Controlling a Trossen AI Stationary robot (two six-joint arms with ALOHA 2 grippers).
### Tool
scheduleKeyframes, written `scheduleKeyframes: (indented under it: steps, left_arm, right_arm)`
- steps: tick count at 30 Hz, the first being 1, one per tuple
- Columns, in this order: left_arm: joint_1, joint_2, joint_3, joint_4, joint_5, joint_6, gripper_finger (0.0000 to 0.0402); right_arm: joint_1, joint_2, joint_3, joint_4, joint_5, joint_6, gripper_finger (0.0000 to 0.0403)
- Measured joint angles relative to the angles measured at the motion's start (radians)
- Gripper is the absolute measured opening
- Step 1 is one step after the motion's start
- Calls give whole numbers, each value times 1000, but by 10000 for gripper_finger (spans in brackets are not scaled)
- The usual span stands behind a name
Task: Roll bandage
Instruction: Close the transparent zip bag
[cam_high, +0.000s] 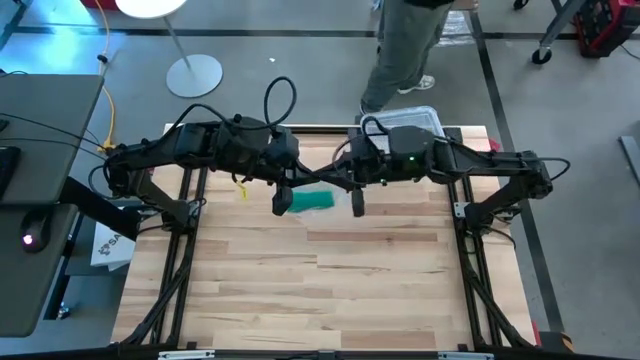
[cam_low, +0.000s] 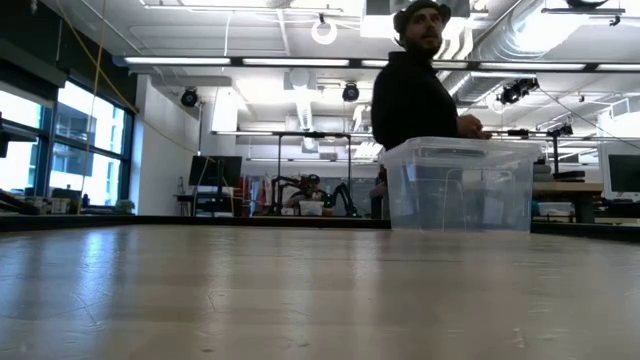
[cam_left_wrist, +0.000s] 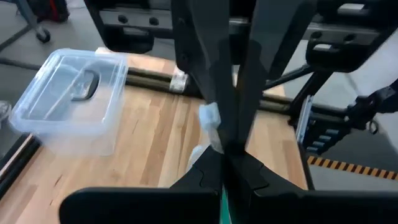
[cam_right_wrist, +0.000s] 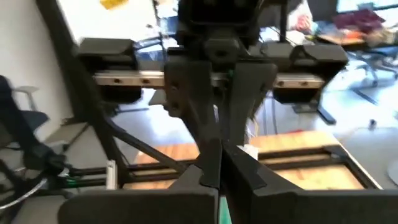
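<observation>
The green bandage (cam_high: 312, 201) hangs in the air over the middle of the table, toward its far side, bunched below the two grippers. My left gripper (cam_high: 306, 184) comes in from the left and my right gripper (cam_high: 336, 186) from the right. Both are nearly level, and their fingertips almost meet. Both are shut, with a sliver of green between the fingers in each wrist view. The low view shows neither the bandage nor the grippers. My left gripper pinches the bandage between its two shut fingers (cam_left_wrist: 208, 93); only a green sliver (cam_left_wrist: 222, 208) shows between them, so the part held is hidden. The fingers come slightly downward from the table's left. The bandage hangs below, clear of the table. My right gripper pinches the bandage between its two shut fingers (cam_right_wrist: 193, 99); a thin green strip (cam_right_wrist: 222, 213) shows between them, the rest hidden by the fingers. They come about level from the table's right. The cloth hangs clear of the table.
A clear plastic box (cam_high: 415, 120) with a black handle (cam_left_wrist: 84, 87) stands at the table's far edge, right of centre. A person (cam_low: 420, 80) stands just behind it. Bare wooden tabletop (cam_high: 320, 280) stretches below and in front of the grippers.
</observation>
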Motion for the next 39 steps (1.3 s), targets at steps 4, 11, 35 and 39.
scheduleKeyframes:
  steps: [4,11,35,39]
  left_arm:
    - [1,0,0,-2,-1,-1,0]
    - [0,-1,1,-9,3,-9,0]
    - [0,0,1,-32,9,-15,0]
    - [0,5,-2,-42,7,-8,0]
  right_arm:
    - [-1,1,0,5,18,-8,0]
    - [-1,-63,1,105,7,-37,0]
    - [-31,-18,-1,-23,-87,48,0]
    - [-33,-19,-1,-92,-113,61,0]
